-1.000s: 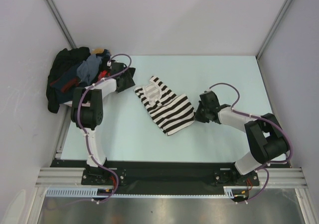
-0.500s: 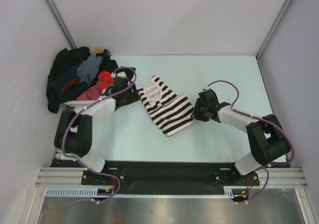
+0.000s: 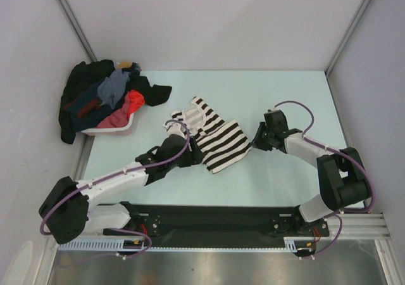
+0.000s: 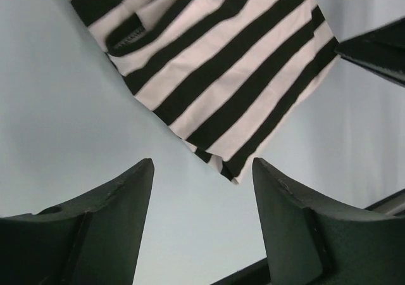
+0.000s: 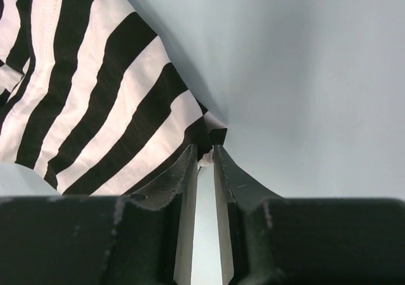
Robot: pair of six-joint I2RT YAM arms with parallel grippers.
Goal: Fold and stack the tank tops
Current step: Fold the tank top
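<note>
Your left pincer (image 4: 202, 171) gapes wide beside the black-and-white striped cloth tank top (image 3: 218, 139) on the pale blue worktop (image 3: 285, 95). Your right pincer (image 5: 202, 152) is narrow at its corner; I cannot tell whether it grips.

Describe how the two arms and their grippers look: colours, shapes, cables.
The left arm and the right arm each have white links between bulky black joints, and a purple cable loops along each one. The left gripper and the right gripper have black, wedge-shaped fingers that taper toward the tips. No markings are visible on them.
</note>
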